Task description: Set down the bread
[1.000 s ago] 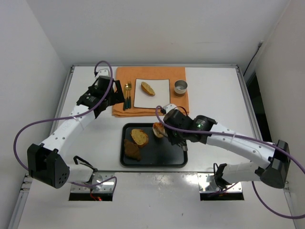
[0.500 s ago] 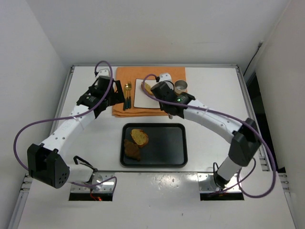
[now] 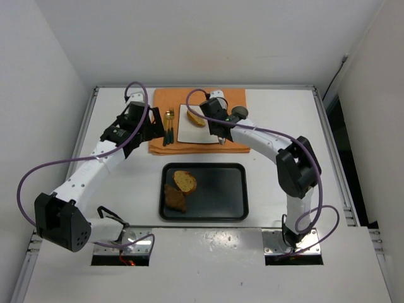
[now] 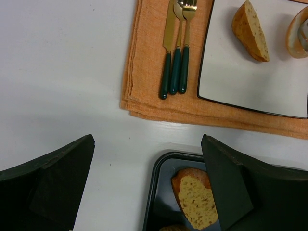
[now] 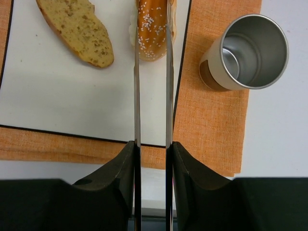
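two arms are bolted at the near edge of a white surface (image 3: 284,113), boxed in by plain white walls (image 3: 208,38) on the left, the back and the right. an orange placemat (image 3: 170,98) lies at the far middle of the surface. it carries a white square plate (image 3: 188,134), gold cutlery (image 4: 175,57) with dark green handles just left of the plate, and a metal cup (image 5: 245,53) just right of it. nearer the arms sits a black tray (image 3: 218,196), apart from the placemat.

the bread is split between plate and tray. the round toasted slice (image 3: 185,181) lies in the tray's far left part, against a dark lumpy piece (image 3: 175,198). the oval slice (image 5: 75,29) lies on the plate. the sesame bun (image 5: 152,36) is over the plate's right part, just beside the oval slice, clamped between the thin fingers of the right end effector (image 5: 152,17). the left end effector (image 4: 147,154) hangs near the placemat's left edge, its dark fingers well apart with nothing between them.

from above, the right arm covers the bun and part of the cup. whether the bun touches the plate cannot be told. the right wrist view cuts off the bun's far end at its top edge. the left wrist view hides part of the round slice behind its own right finger and shows only a sliver of the bun at its right edge.
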Controlling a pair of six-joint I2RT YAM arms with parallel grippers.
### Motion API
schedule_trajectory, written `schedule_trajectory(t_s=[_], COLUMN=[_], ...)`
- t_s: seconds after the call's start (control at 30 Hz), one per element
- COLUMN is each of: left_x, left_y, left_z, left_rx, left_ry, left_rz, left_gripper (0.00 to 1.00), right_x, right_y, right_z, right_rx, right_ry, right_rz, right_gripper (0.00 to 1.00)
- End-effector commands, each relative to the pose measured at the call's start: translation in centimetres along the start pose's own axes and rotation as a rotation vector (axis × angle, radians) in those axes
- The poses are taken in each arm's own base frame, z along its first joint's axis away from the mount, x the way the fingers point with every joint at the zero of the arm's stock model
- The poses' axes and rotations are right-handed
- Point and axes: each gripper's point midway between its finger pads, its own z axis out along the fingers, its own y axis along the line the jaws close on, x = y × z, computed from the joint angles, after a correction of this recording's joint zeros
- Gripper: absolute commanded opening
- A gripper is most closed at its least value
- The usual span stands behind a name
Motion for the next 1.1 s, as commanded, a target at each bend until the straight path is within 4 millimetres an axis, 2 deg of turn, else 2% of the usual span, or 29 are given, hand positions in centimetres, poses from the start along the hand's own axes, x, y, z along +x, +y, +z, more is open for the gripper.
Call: schedule_trajectory(t_s=[0.0,0.1,0.2,0.37,0.43,0.47,0.5,0.6,0.63,0.67,0.73,0.87,1.0,1.07], left_x=[-1.0,-1.3,-1.1,-1.1,-1.1,-1.1,-1.1,-1.6,-1.6,-1.6,-1.1,-0.5,-0.7,-1.2], left_y=[0.3,0.5,0.6,0.6,0.6,0.6,0.7,0.7,0.7,0.7,0.7,0.8,0.7,0.7], left_z=[-0.8,-1.1,-1.1,-1.1,-1.1,-1.1,-1.1,-1.2,-1.2,-1.2,-1.1,-0.7,-0.6,-0.7], left_rx=[0.01,0.005,0.002,0.002,0.002,0.002,-0.007,-0.011,-0.011,-0.011,-0.004,-0.012,-0.012,-0.016], left_ry=[-0.036,-0.048,-0.04,-0.04,-0.04,-0.04,-0.044,-0.057,-0.057,-0.057,-0.041,-0.026,-0.026,-0.039], left_rz=[-0.017,-0.021,-0.017,-0.017,-0.017,-0.017,-0.018,-0.021,-0.021,-0.021,-0.017,-0.011,-0.011,-0.015], left_gripper=[0.99,0.99,0.99,0.99,0.99,0.99,0.99,0.99,0.99,0.99,0.99,0.99,0.99,0.99], right_x=[-4.0,-3.7,-4.2,-5.1,-5.9,-5.5,-6.0,-5.5,-5.6,-5.6,-5.0,-1.4,4.7,6.3], right_y=[0.8,1.2,1.3,0.5,0.1,0.2,-0.4,-0.1,-0.3,-0.7,-0.3,1.4,4.5,5.6], right_z=[0.2,0.9,0.4,-1.6,-2.7,-3.2,-4.1,-6.0,-7.8,-8.6,-11.5,-14.8,-16.6,-17.9], right_rx=[-0.054,-0.045,-0.059,-0.075,-0.081,-0.086,-0.075,-0.13,-0.157,-0.161,-0.236,-0.378,-0.473,-0.533], right_ry=[-0.105,-0.071,-0.076,-0.104,-0.127,-0.12,-0.139,-0.132,-0.151,-0.16,-0.174,-0.101,0.028,0.064], right_rz=[0.058,0.04,0.043,0.039,0.051,0.041,0.051,0.051,0.064,0.079,0.072,0.019,-0.044,-0.034], right_gripper=[0.31,0.41,0.49,0.49,0.49,0.49,0.49,0.49,0.49,0.49,0.49,0.49,0.49,0.49])
